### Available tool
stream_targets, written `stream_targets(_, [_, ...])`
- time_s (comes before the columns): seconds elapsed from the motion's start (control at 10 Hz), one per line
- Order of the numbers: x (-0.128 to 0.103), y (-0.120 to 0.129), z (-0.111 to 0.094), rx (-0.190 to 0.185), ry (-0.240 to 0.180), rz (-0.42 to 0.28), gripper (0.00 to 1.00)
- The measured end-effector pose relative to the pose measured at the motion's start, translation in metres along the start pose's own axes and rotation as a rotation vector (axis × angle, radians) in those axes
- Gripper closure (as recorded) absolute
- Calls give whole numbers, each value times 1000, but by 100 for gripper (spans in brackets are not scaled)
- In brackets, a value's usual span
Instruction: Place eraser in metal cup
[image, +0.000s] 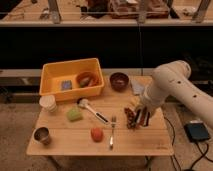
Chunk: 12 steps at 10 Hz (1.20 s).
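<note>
My gripper (141, 118) hangs over the right part of the wooden table (145, 142), below the white arm (167, 85). It is shut on a small dark striped block, the eraser (142, 120), which shows at the fingertips. A dark brown lumpy cluster (130, 119) lies just to the left of it. The metal cup (42, 135) stands upright at the table's front left corner, far from the gripper.
A yellow bin (52, 75) at the back left holds a few items. Nearby are a white ribbed cup (48, 103), a green sponge (75, 114), a brush (93, 110), a fork (112, 131), a red ball (97, 133) and a maroon bowl (119, 80).
</note>
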Motion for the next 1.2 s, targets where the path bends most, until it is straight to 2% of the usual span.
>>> stream_targets(0.3, [-45, -54, -12, 13, 23, -160, 100])
stream_targets(0.4, [-68, -81, -15, 17, 27, -226, 100])
stream_targets(0.8, [-149, -159, -20, 19, 33, -430, 100])
stream_targets(0.9, [-161, -171, -19, 23, 26, -461, 100])
stream_targets(1.2, [-158, -170, -19, 18, 34, -461, 100])
